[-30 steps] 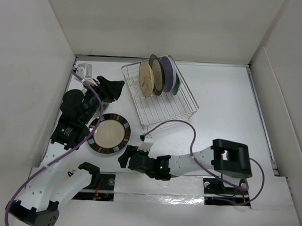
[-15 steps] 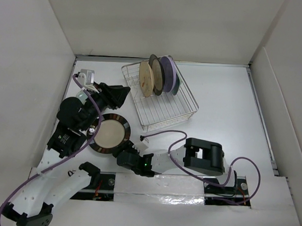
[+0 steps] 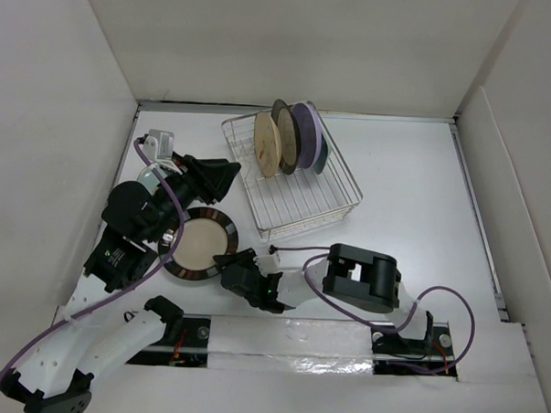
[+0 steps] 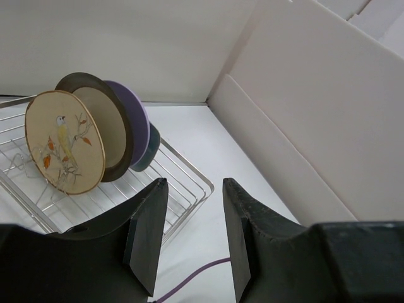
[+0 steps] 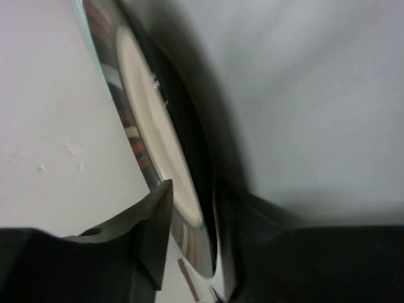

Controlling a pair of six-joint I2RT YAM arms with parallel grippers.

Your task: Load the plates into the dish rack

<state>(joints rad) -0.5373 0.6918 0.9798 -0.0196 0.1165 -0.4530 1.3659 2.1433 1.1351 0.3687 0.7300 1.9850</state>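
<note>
A brown-rimmed cream plate lies flat on the table, front left of the chrome-wire dish rack. My right gripper is at its near right rim. In the right wrist view the plate's rim sits between the two fingers, which are closing on it. In the rack, a tan floral plate, a dark brown plate and a lavender plate stand upright. My left gripper is open and empty, beside the rack's left edge, facing the rack and the floral plate.
A purple cable loops over the table in front of the rack. A small dark greenish dish leans behind the lavender plate. White walls enclose the table on three sides.
My right arm folded and its gripper moved down and toward the back of the table onto the cream plate's rim. My left gripper shifted a little to the right, toward the rack.
</note>
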